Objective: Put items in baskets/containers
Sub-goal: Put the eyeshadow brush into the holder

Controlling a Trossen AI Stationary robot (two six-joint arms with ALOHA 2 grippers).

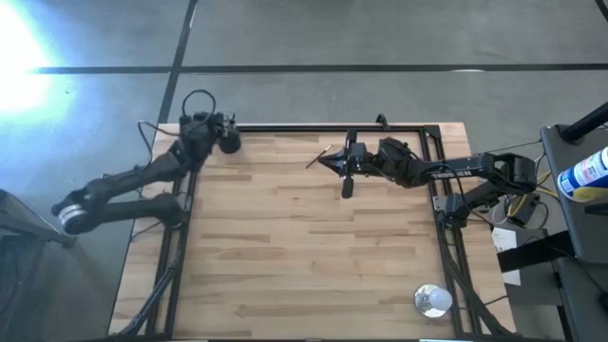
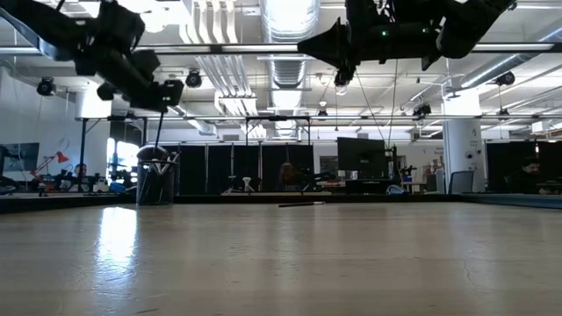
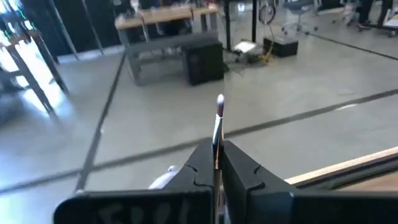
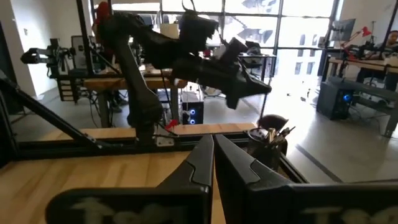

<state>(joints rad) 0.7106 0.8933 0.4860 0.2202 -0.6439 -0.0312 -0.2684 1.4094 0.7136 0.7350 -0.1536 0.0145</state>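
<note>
The black cup (image 2: 156,184) stands at the table's far left corner with several brushes upright in it, also seen in the right wrist view (image 4: 267,150). My left gripper (image 3: 217,163) hovers above the cup (image 1: 229,143), shut on a pale-handled brush (image 3: 219,118). One more brush (image 1: 318,157) lies flat on the table near the far edge, also visible in the low view (image 2: 301,204). My right gripper (image 4: 212,163) is raised well above the table (image 2: 341,63), close over that lying brush, fingers shut with nothing between them. My left gripper pinches the brush between its two fingers (image 3: 239,171). The brush stands across the fingers, and its pale handle and dark tip (image 3: 220,102) stick out beyond the fingertips. It is lifted clear of the table; the part behind the fingertips is hidden.
A shiny silver round object (image 1: 432,299) sits near the table's near right corner. A black frame rail (image 1: 313,127) runs along the far edge. The wide wooden middle and near part of the table (image 1: 285,256) holds nothing else.
</note>
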